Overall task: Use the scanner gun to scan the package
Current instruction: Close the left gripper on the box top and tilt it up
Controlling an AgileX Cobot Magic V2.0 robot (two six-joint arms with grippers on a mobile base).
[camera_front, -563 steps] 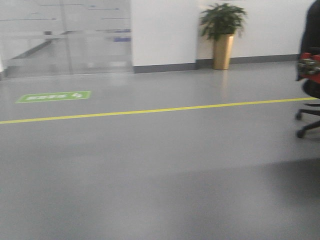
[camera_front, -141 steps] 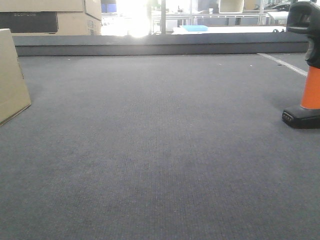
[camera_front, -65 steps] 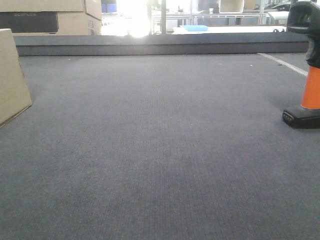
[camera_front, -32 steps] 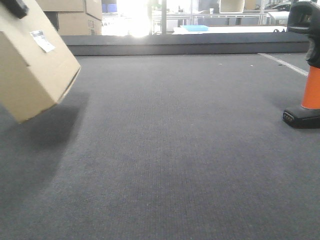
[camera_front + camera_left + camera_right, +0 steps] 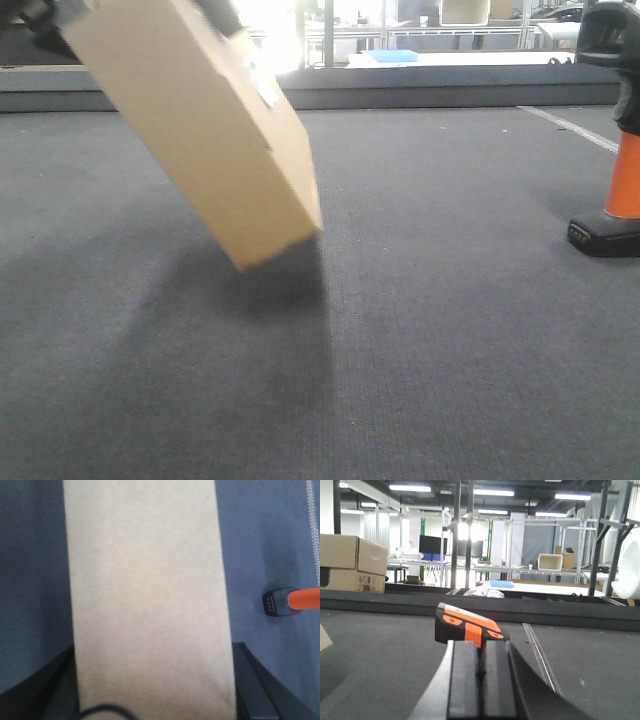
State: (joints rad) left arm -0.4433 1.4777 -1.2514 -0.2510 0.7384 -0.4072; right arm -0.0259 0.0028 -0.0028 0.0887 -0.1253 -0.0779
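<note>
Package [image 5: 200, 130] hangs tilted above the grey mat [image 5: 450, 330], pinched across its width by the left gripper [image 5: 152, 690]; it is closed, so its contents cannot be told. Held near one end, it could slip or swing. Scanner gun [image 5: 622, 170] stands upright well to its right; the right gripper [image 5: 481, 680], fingers pressed together, might topple it.

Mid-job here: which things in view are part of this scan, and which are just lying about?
Job: package, in the air, tilted; scanner gun, standing upright on its base.
Lying about: stacked cartons; monitor; beige box on a far bench.
</note>
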